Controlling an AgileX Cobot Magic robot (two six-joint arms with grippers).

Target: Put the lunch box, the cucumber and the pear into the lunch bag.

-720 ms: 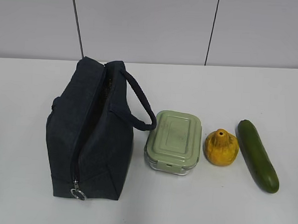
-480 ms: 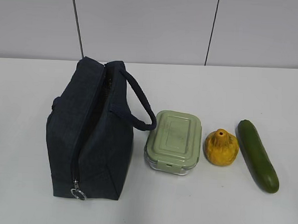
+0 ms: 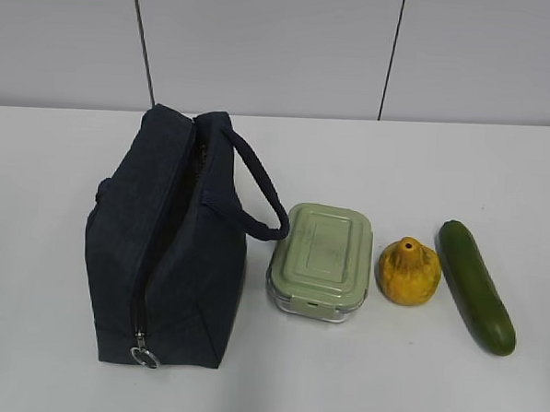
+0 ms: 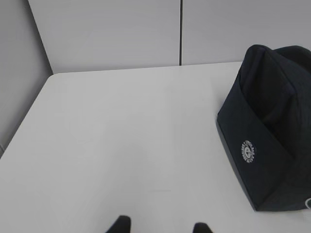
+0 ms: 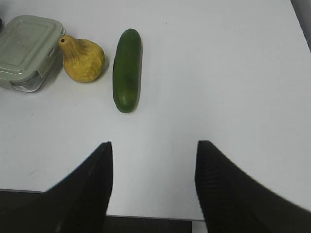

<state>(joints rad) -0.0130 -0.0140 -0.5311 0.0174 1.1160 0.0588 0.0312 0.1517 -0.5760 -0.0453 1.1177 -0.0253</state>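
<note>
On the white table (image 3: pixel 54 370), four things sit in a row, and neither arm shows in the exterior view. Far left stands the lunch bag (image 3: pixel 166 256), upright, its zipper running along the top and down the near end to the silver ring pull (image 3: pixel 144 356), low at the near bottom edge. The loop handle (image 3: pixel 257 191) droops right, its end hanging just over the far left corner of the lunch box (image 3: pixel 321 260), which sits just right of the bag, lid on. Next right is the pear (image 3: pixel 407 271), near the box, with a small gap. Then the cucumber (image 3: pixel 476 286), lying lengthwise near-to-far, just beside the pear.

The right gripper (image 5: pixel 153 150) hangs over bare table on the near side of the cucumber, fingers (image 5: pixel 92 184) spread wide, nothing between them. The left gripper (image 4: pixel 160 229) shows only two dark tips at the frame's bottom edge, set apart and empty, with the bag off to its right.
</note>
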